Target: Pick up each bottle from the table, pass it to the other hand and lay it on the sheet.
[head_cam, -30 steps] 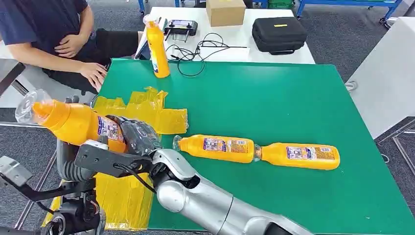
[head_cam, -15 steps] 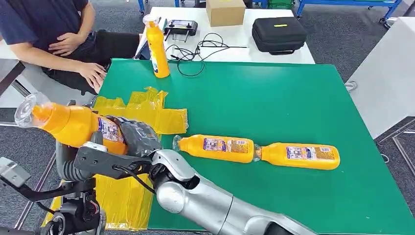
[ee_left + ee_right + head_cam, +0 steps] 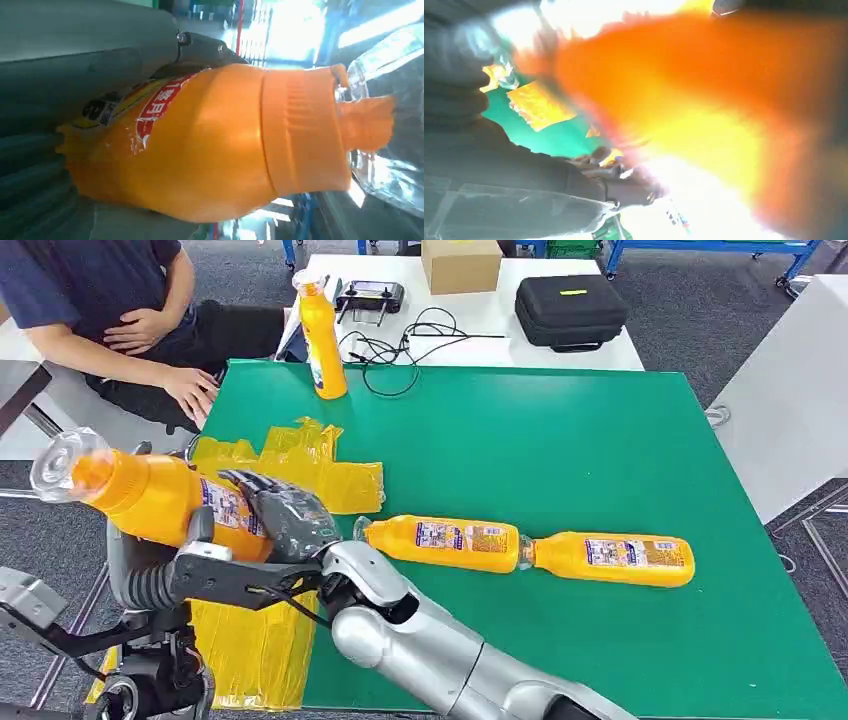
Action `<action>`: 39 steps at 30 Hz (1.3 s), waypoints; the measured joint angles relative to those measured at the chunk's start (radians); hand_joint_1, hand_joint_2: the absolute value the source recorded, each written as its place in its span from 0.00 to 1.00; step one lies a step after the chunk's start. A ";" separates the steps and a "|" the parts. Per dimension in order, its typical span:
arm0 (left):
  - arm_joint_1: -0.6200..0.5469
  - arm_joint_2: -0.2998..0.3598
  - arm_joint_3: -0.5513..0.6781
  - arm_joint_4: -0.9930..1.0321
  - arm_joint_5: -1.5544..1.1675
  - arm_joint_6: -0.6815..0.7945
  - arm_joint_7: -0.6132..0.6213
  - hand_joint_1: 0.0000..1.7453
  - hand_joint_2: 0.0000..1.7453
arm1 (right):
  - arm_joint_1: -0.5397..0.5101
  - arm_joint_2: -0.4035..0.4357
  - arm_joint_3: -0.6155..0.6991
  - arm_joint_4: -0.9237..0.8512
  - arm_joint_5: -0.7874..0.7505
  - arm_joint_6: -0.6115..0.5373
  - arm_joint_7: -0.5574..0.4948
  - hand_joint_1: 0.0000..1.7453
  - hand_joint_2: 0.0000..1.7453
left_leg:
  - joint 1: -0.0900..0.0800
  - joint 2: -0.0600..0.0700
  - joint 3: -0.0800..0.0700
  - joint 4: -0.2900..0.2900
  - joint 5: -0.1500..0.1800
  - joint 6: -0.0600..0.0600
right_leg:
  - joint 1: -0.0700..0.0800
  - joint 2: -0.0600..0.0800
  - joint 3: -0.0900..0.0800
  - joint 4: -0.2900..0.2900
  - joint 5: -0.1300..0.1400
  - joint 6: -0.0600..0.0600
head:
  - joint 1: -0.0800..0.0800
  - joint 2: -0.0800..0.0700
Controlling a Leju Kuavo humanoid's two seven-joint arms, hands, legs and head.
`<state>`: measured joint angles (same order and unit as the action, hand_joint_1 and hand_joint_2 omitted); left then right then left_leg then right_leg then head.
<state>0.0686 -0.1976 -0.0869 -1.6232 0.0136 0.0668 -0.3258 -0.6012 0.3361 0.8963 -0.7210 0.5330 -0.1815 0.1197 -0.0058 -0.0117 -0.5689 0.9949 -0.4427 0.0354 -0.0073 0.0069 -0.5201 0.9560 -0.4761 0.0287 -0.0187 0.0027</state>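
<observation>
An orange bottle (image 3: pixel 140 495) with a clear cap hangs tilted over the table's left edge, above the yellow sheet (image 3: pixel 300 465). My left hand (image 3: pixel 140 575) grips it from below; the left wrist view has the bottle (image 3: pixel 210 145) close against that hand (image 3: pixel 75 65). My right hand (image 3: pixel 285 515) lies at the bottle's label end with its fingers spread and loosened. The right wrist view is blurred, with the bottle (image 3: pixel 704 100) beside the dark hand (image 3: pixel 464 100). Two more orange bottles (image 3: pixel 445 543) (image 3: pixel 612 559) lie end to end on the green table (image 3: pixel 560 450). A third (image 3: pixel 322 340) stands at the far edge.
A person sits at the far left with a hand (image 3: pixel 192 390) on the table corner. Behind the green table, a white table carries a black case (image 3: pixel 570 310), a cardboard box (image 3: pixel 460 262), a controller (image 3: pixel 370 292) and cables.
The right hand's fingers have uncurled from around the bottle's end. The left hand has closed up under the bottle, which has tipped slightly.
</observation>
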 measured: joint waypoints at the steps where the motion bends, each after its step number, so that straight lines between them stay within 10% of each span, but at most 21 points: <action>1: 0.000 0.000 0.008 -0.005 -0.019 0.011 -0.003 1.00 1.00 | 0.009 -0.006 -0.025 -0.011 0.004 0.006 -0.010 0.00 0.00 | 0.000 0.000 0.000 0.000 0.000 0.000 | 0.000 0.000 0.000 0.000 0.000 0.000 | 0.000 0.000; 15: -0.049 0.082 0.161 0.229 -0.503 0.411 -0.097 1.00 1.00 | 0.128 -0.164 -0.461 -0.201 -0.021 0.101 -0.096 0.00 0.00 | -0.001 -0.002 0.000 0.000 0.000 0.000 | 0.000 0.000 0.000 0.000 0.000 0.000 | 0.000 0.000; 23: -0.118 0.116 0.145 0.504 -0.538 0.381 -0.098 1.00 1.00 | 0.237 -0.226 -0.560 -0.339 -0.036 0.124 -0.104 0.00 0.00 | -0.001 0.001 0.000 0.000 0.000 0.000 | -0.001 0.002 -0.001 0.000 0.000 0.000 | 0.000 0.000; 39: -0.156 0.127 -0.264 0.736 -0.568 0.395 -0.124 1.00 1.00 | 0.296 -0.286 -0.543 -0.418 -0.126 0.158 -0.136 0.00 0.00 | -0.003 -0.004 0.005 0.000 0.000 0.000 | -0.003 -0.002 0.007 -0.001 0.000 0.000 | -0.001 0.000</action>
<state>-0.0875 -0.0702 -0.3506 -0.8877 -0.5539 0.4620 -0.4501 -0.3049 0.0500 0.3529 -1.1387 0.4074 -0.0233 -0.0160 -0.0085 -0.0160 -0.5638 0.9949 -0.4428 0.0357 -0.0102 0.0048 -0.5131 0.9554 -0.4762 0.0290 -0.0195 0.0027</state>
